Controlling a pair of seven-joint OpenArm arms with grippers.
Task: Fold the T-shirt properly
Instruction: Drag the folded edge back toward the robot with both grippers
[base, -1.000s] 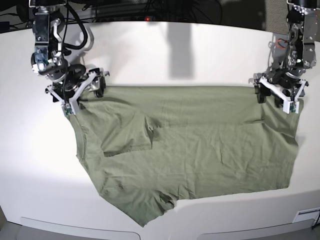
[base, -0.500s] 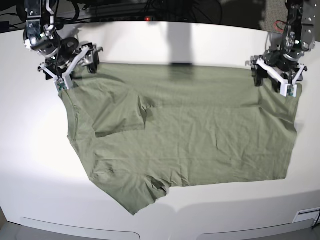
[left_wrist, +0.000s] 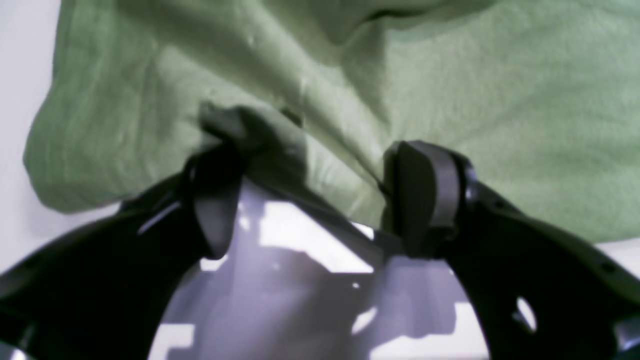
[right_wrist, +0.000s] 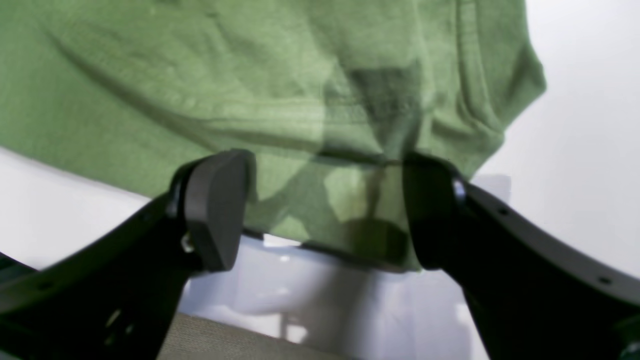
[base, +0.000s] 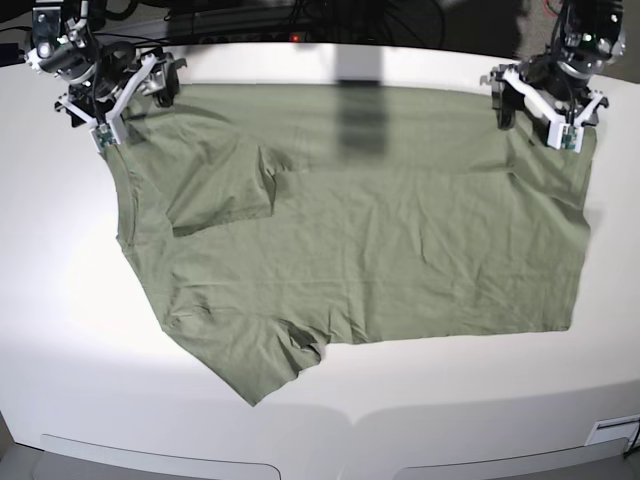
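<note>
The sage-green T-shirt (base: 370, 230) lies spread flat and wrinkled on the white table (base: 60, 320), with one sleeve (base: 225, 185) folded onto the body. My left gripper (base: 532, 118) sits at the shirt's far right corner. My right gripper (base: 135, 108) sits at the far left corner. In the left wrist view the left gripper (left_wrist: 310, 195) has its jaws wide apart, the shirt's (left_wrist: 450, 75) edge stretched between the fingers, a bit bunched on one. The right wrist view shows the right gripper (right_wrist: 325, 210) equally wide, the shirt's (right_wrist: 200, 75) hem lying between its fingers.
Dark cables and equipment (base: 300, 20) run along the table's far edge, just behind both grippers. The shirt's lowest corner (base: 250, 398) points toward the table's front edge. A small white label (base: 612, 432) sits at the front right corner.
Both grippers have moved toward the far edge of the table, and the whole T-shirt has slid away with them. Its shape is little changed.
</note>
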